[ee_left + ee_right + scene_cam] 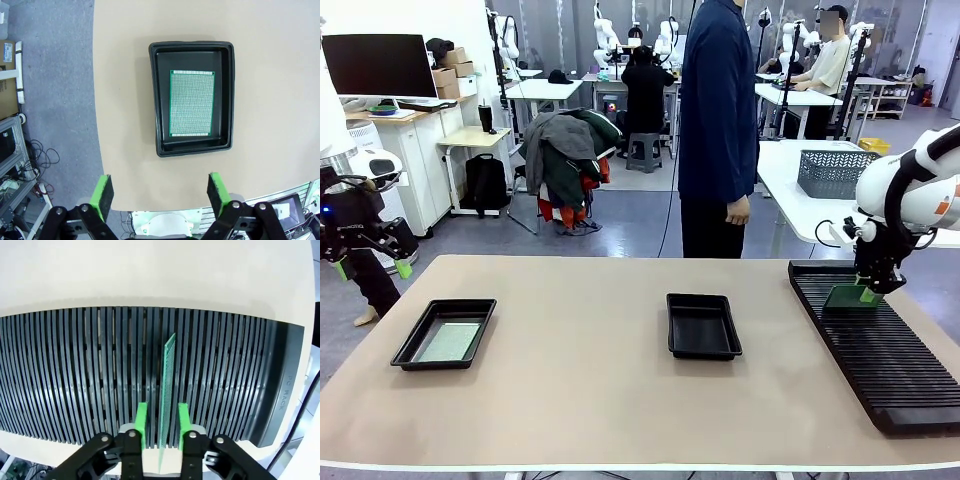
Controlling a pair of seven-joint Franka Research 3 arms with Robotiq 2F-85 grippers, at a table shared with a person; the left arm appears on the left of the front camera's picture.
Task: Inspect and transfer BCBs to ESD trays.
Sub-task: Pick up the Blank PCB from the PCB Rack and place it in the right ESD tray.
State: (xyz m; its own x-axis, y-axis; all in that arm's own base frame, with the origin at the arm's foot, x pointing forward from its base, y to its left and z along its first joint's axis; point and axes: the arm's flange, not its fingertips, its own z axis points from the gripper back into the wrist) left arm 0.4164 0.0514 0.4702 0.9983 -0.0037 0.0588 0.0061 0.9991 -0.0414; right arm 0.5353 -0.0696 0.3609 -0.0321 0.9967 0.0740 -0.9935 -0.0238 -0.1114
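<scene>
Over the slotted rack (75,370) at the right end of the table (580,400), the right gripper (162,410) is straddling an upright board (169,375) that is standing on edge in one slot. Its green pads are sitting on either side of the board with a thin gap showing on each, so the jaws are not yet pinching it.

Trouble is likeliest in the lift. The board is thin, so an uneven squeeze could be tipping it against the neighbouring ribs, and a pull that is not running straight along the slot could be jamming or flexing it. A hold on the top edge alone may also be letting it swing or slip on the way across. The middle tray (703,353) is lying empty, well apart from the rack, and looks like the likely destination.

The right arm is bending steeply down over the rack's far end, fingers pointing downward. The left gripper (160,180) is hovering near the table's left edge, jaws spread wide and holding nothing, looking down on the left tray (192,46), where a second board (191,102) is lying flat.
</scene>
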